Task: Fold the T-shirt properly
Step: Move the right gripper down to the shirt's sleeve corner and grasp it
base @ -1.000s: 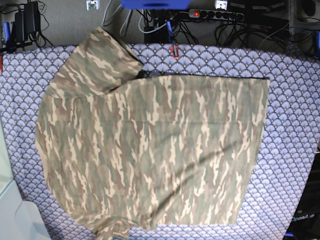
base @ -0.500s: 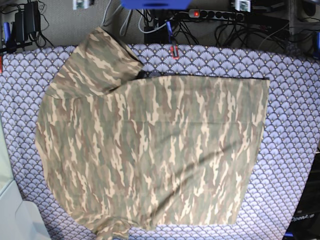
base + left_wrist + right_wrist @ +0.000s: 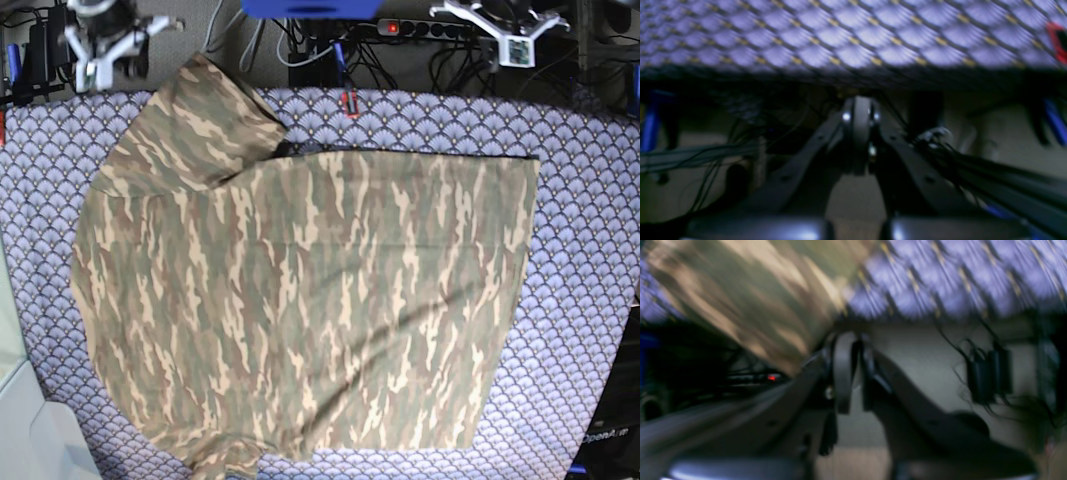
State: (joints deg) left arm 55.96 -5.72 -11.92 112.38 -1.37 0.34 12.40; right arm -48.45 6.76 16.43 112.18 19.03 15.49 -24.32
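1. The left pincer [image 3: 860, 100] was closed, its fingertips together and empty, beyond the far edge of the surface [image 3: 590, 250].
2. The right pincer [image 3: 853, 340] stood slightly parted, with nothing between its fingertips, near the upper sleeve [image 3: 190, 125]. The wrist view was blurred; no grip on the cloth showed.
3. The T-shirt [image 3: 300, 270] lay spread on the surface, unfolded. The upper sleeve pointed toward the far edge; the lower sleeve [image 3: 225, 455] lay bunched at the near edge. A diagonal crease [image 3: 390, 335] crossed the body.
4. The step in hand was judged to be the approach for a first grasp. Good practice called for opening both pincers before contact, then lowering them squarely onto the far edge.
5. Each pincer needed a shallow pinch, clear of the surface covering. Both sides then required an even lift, with light tension to draw out the crease.
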